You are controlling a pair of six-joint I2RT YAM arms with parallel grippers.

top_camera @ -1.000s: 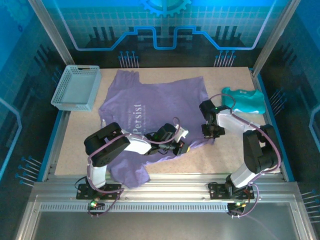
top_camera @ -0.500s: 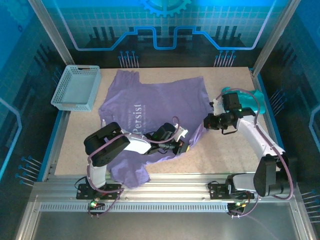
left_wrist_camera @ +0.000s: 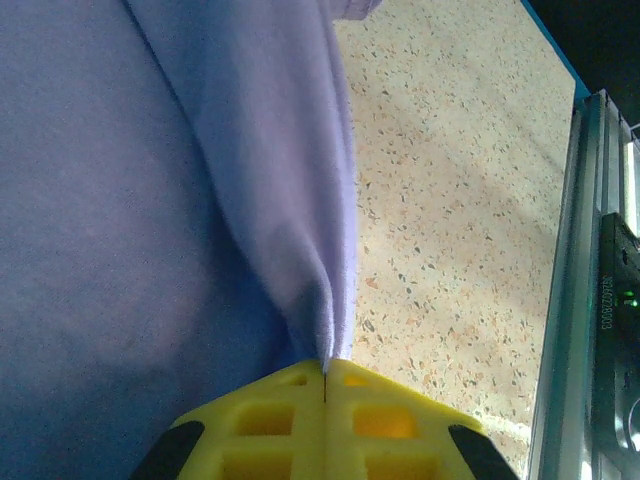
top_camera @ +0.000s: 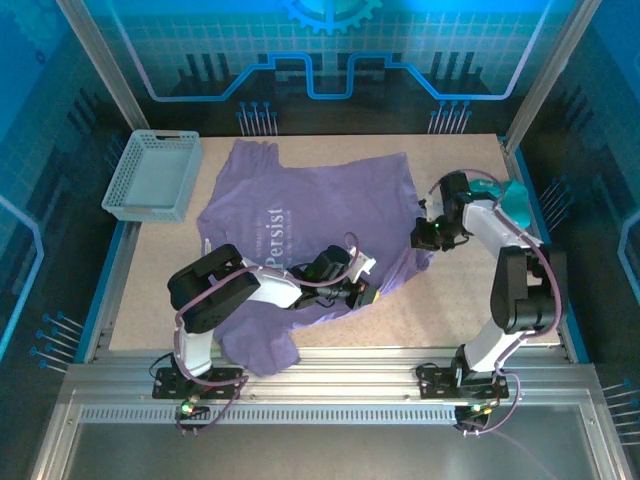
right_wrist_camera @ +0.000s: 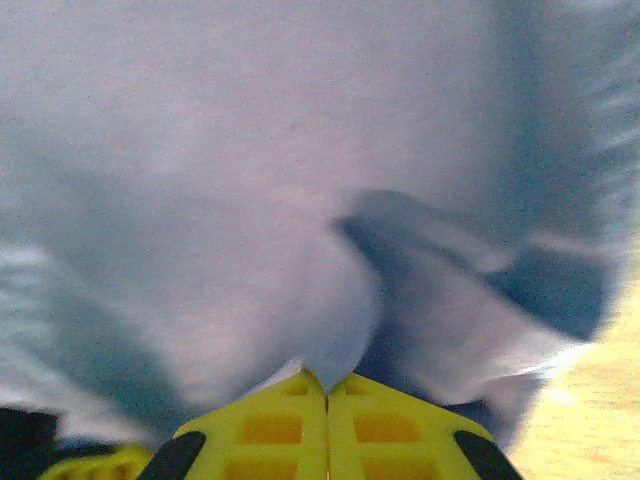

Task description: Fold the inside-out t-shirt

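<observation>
Speckled table (top_camera: 460,310), mid-fold. Left claw (left_wrist_camera: 325,372) is clamped on a thin ridge of the purple t-shirt (top_camera: 310,195), which lies spread mid-table. Right claw (right_wrist_camera: 327,385) is pinched on the shirt's right edge. Risks: shallow bites may slip under pull, uneven tension would bunch the cloth, and the teal garment (top_camera: 515,205) nearby could snag.

Grey basket (top_camera: 152,177), teal garment (top_camera: 518,205) (far right)

Finding: one legible word, "Persist", in pale lettering on the lavender-purple soft cloth t-shirt (top_camera: 330,200), left of its middle. A finer line of lettering alongside is too small to read. Pale print on the dark strip (left_wrist_camera: 612,300) by the bench edge is illegible.
</observation>
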